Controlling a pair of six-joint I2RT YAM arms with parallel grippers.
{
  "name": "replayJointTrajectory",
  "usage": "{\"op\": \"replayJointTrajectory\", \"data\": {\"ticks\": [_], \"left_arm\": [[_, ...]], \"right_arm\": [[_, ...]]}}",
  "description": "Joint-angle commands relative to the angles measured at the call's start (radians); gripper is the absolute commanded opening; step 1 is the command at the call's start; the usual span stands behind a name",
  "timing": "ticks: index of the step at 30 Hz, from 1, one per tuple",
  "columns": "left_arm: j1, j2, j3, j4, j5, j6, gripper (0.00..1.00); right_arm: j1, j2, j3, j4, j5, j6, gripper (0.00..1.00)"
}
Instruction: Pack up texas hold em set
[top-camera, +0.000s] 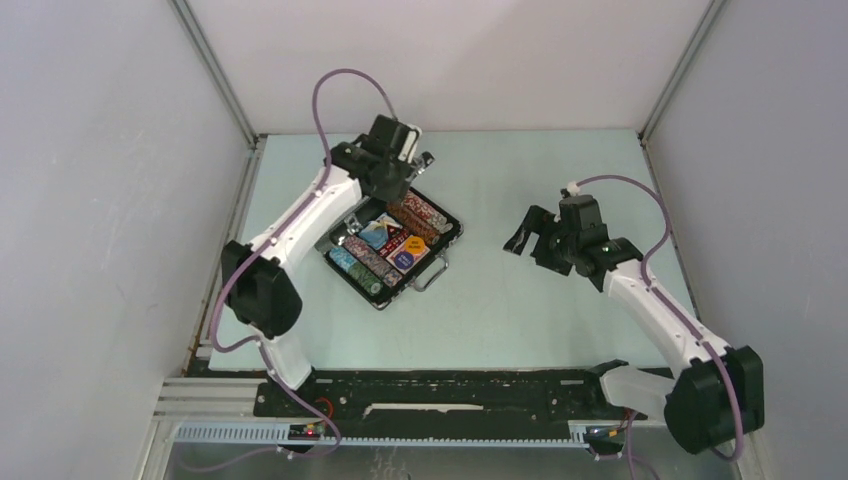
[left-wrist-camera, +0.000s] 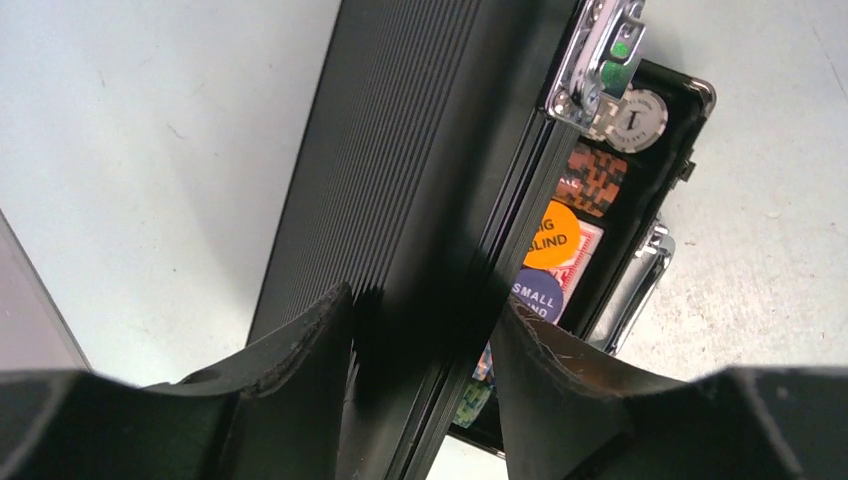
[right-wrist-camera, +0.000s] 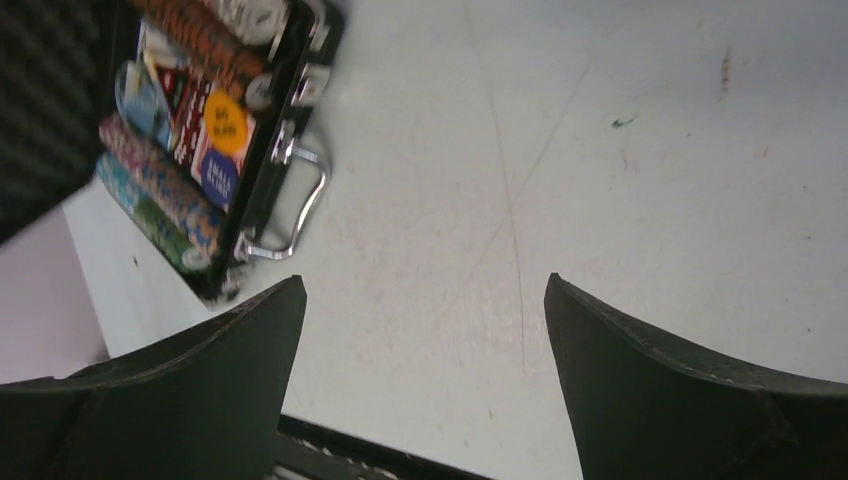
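The black briefcase (top-camera: 379, 299) lies open at the table's left centre, its silver handle (top-camera: 432, 272) facing the near side. Rows of multicoloured chips (top-camera: 364, 262), card decks and round buttons fill it. My left gripper (top-camera: 400, 165) is at the case's far edge, shut on the raised ribbed lid (left-wrist-camera: 400, 150), which sits between its fingers (left-wrist-camera: 420, 305). An orange button (left-wrist-camera: 553, 238), a dark blue button (left-wrist-camera: 538, 293) and a silver latch (left-wrist-camera: 595, 60) show beside the lid. My right gripper (top-camera: 522, 240) hangs open and empty right of the case (right-wrist-camera: 262, 170), over bare table (right-wrist-camera: 425, 290).
Grey enclosure walls stand on the left, right and back. A black rail (top-camera: 450, 390) runs along the table's near edge between the arm bases. The pale table surface (top-camera: 560, 170) extends right of and behind the case.
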Motion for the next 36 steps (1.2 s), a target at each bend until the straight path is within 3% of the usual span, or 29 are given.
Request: {"op": "replayJointTrajectory", "data": {"ticks": [1, 5, 9, 12, 17, 19, 23, 29, 32, 36], "left_arm": [[-0.056, -0.085, -0.146, 0.142, -0.04, -0.124, 0.52], [-0.11, -0.109, -0.252, 0.224, 0.019, -0.185, 0.55], [-0.135, -0.127, -0.314, 0.254, 0.139, -0.231, 0.73], [-0.141, -0.186, -0.381, 0.307, 0.28, -0.265, 0.85], [-0.14, -0.306, -0.453, 0.354, 0.422, -0.292, 0.89], [-0.124, -0.327, -0.468, 0.36, 0.438, -0.288, 0.87], [-0.006, -0.289, -0.503, 0.391, 0.56, -0.315, 0.7], [0.066, -0.137, -0.456, 0.405, 0.632, -0.294, 0.55], [0.076, -0.073, -0.456, 0.388, 0.743, -0.28, 0.54], [0.08, -0.032, -0.465, 0.309, 0.655, -0.238, 0.55]], "right_arm": [[-0.036, 0.064, 0.035, 0.153, 0.034, 0.13, 1.0], [-0.043, 0.087, 0.035, 0.218, 0.065, 0.114, 1.0], [-0.057, 0.105, 0.036, 0.239, 0.034, 0.08, 1.0], [-0.071, 0.125, 0.037, 0.251, -0.034, 0.036, 1.0], [-0.077, 0.186, 0.048, 0.317, -0.209, -0.009, 0.99], [-0.071, 0.225, 0.062, 0.348, -0.266, -0.003, 0.97], [-0.042, 0.338, 0.102, 0.431, -0.361, 0.045, 0.89], [-0.014, 0.536, 0.181, 0.562, -0.439, 0.142, 0.72], [0.0, 0.608, 0.222, 0.561, -0.438, 0.138, 0.66], [0.007, 0.669, 0.239, 0.546, -0.408, 0.107, 0.59]]}}
